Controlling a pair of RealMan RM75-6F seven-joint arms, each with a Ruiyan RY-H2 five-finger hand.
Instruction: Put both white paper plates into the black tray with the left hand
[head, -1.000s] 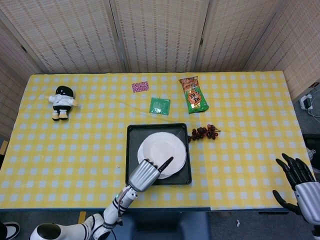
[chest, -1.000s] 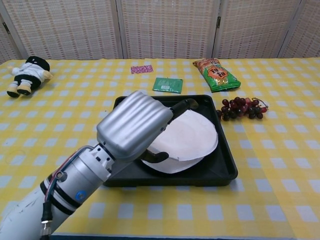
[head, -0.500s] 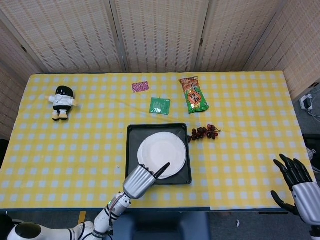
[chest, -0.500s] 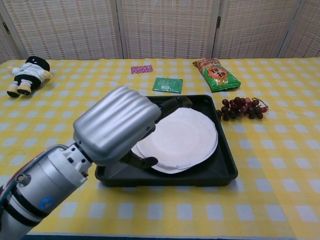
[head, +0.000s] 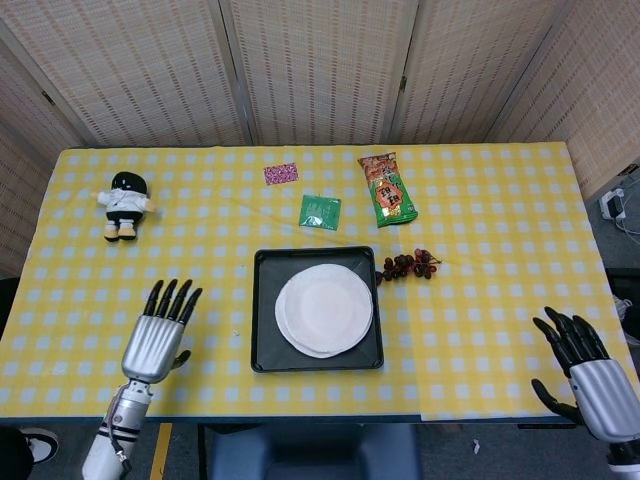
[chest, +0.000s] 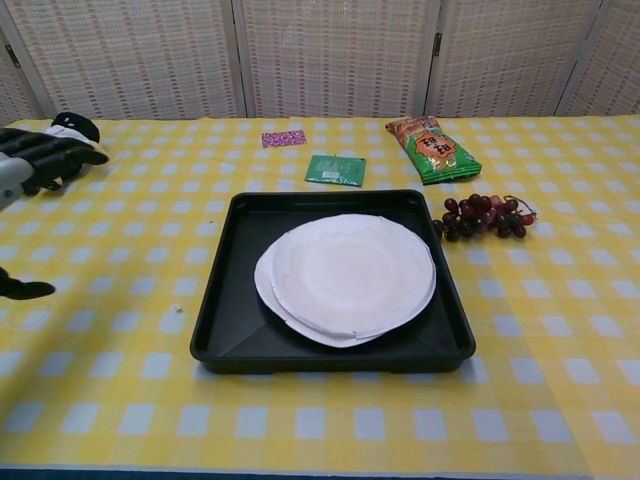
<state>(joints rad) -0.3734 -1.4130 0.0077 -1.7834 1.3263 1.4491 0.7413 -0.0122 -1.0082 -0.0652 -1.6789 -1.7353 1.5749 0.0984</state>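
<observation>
The silver left hand (head: 155, 340) hovers flat over the near left part of the yellow checked bench (head: 500, 250), black fingers (head: 168, 298) spread and straight, holding nothing. The silver right hand (head: 580, 372) hangs off the bench's near right corner, fingers splayed, empty.

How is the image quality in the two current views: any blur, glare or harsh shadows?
Head view: even, soft light, sharp throughout, no glare on the plates or black tray. Chest view: plates crisp with only a faint shadow at their edge; the left hand at the frame edge is cropped and slightly soft.
</observation>
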